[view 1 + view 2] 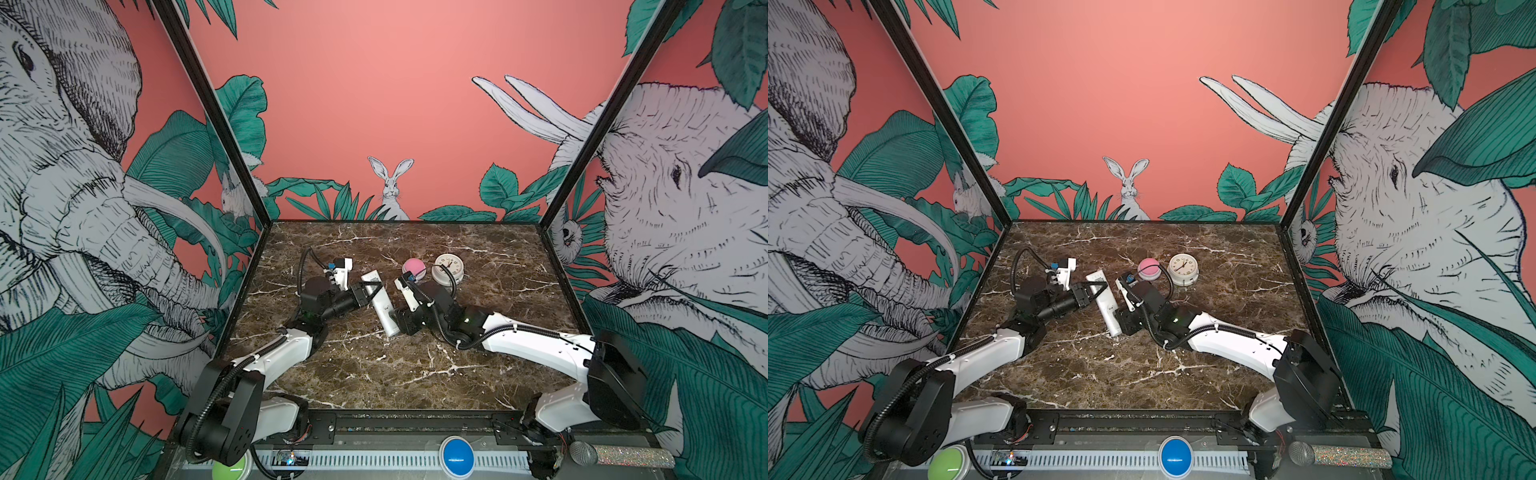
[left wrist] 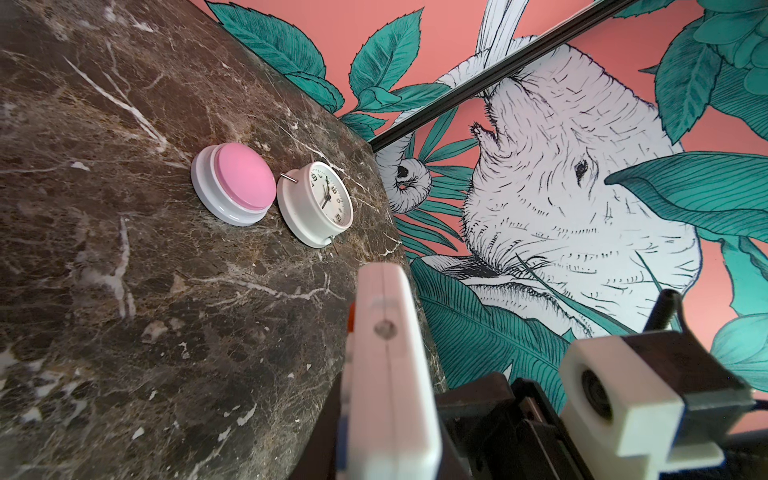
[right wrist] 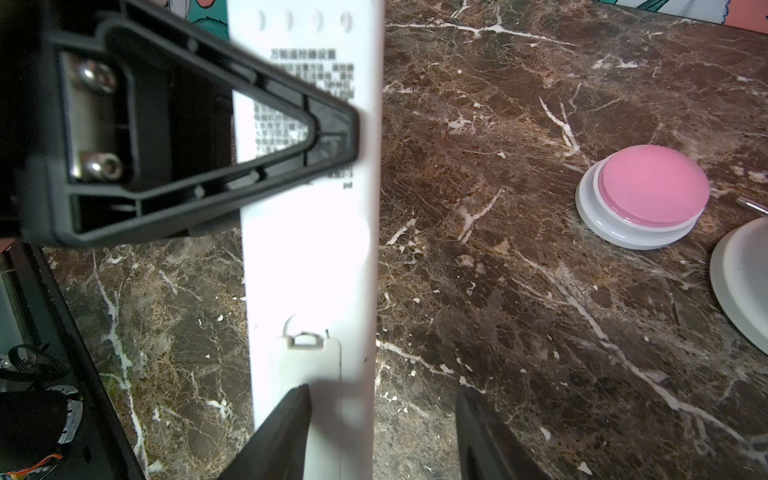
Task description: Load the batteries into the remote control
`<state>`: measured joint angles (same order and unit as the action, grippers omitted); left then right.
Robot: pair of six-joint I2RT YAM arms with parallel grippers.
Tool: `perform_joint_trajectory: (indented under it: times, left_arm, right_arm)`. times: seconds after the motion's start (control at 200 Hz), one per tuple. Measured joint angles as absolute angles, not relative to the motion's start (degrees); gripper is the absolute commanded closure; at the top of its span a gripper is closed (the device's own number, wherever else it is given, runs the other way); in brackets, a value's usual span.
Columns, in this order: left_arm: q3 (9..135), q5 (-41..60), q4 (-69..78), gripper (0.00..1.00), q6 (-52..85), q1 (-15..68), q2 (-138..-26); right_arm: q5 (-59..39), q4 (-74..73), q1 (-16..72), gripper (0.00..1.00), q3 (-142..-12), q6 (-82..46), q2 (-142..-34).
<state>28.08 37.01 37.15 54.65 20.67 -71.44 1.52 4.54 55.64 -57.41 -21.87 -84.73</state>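
Our left end effector is pinched shut on the one white remote control. Our right end effector is half open and holds nothing; one fingertip touches the remote's back. Beyond it sit one pink button and one clock.

white remote control, pink button

Pink dome button just beside white clock on marble tabletop.
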Motion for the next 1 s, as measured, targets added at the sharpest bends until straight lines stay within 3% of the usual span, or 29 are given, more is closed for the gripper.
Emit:
perform_joint_trajectory:
  times: [1.0]
  left_arm:
    - [28.01,34.13,34.92,1.0,51.9,19.73,-72.95]
  right_arm:
    - [-2.09,8.88,53.71,0.44,-63.59,-25.34,-92.33]
